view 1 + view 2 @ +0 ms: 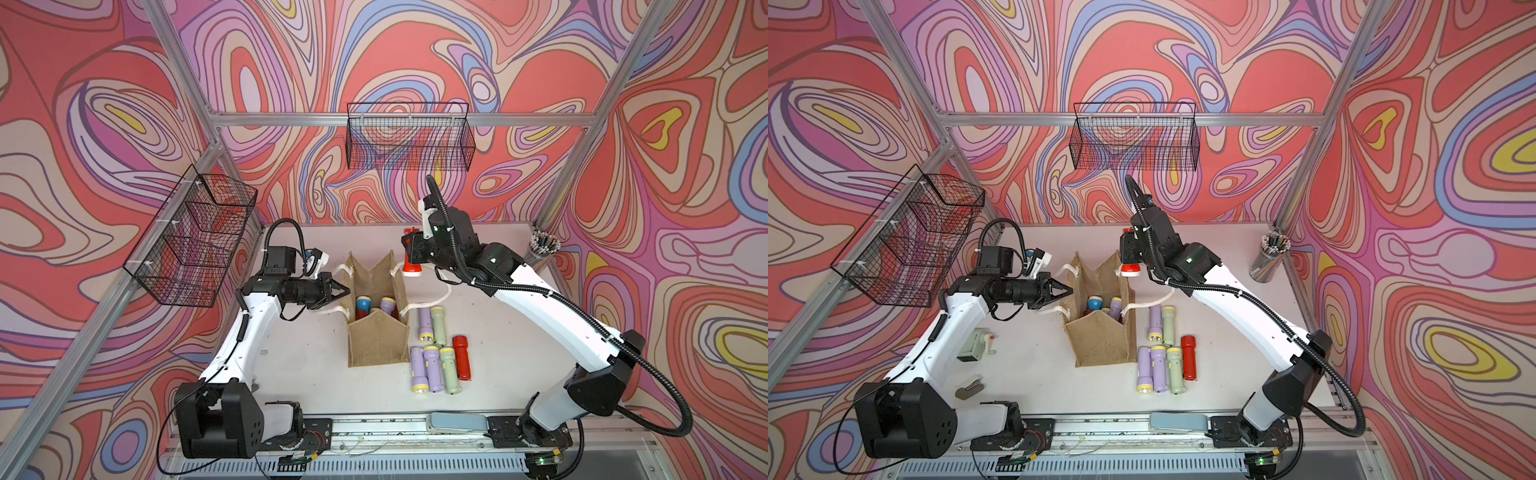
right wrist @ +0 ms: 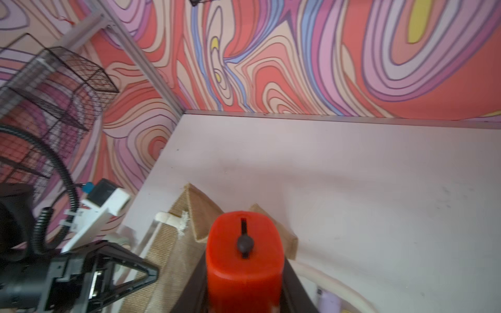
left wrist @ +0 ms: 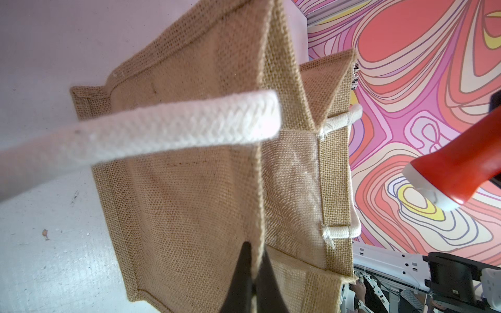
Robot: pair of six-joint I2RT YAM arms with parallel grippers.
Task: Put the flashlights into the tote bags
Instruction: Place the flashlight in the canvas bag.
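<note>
The tan tote bag [image 1: 376, 340] [image 1: 1100, 340] stands open mid-table. My left gripper [image 1: 343, 291] [image 3: 254, 260] is shut on the rim of its left wall. Inside lie a blue-headed flashlight [image 1: 363, 305] and a lilac one [image 1: 387, 306]. My right gripper [image 1: 411, 251] [image 2: 244, 271] is shut on a red flashlight [image 1: 411, 270] [image 2: 244, 260] [image 3: 461, 168], white head down, above the bag's far right corner. Right of the bag, on the table, lie several flashlights: lilac [image 1: 424, 324], green [image 1: 438, 326], red [image 1: 462, 357], and a front row [image 1: 432, 368].
A cup of pencils [image 1: 540, 249] stands in the back right corner. Black wire baskets hang on the back wall [image 1: 409, 137] and the left wall [image 1: 195, 241]. A small green device [image 1: 973, 345] and a clip [image 1: 969, 388] lie near the left arm's base.
</note>
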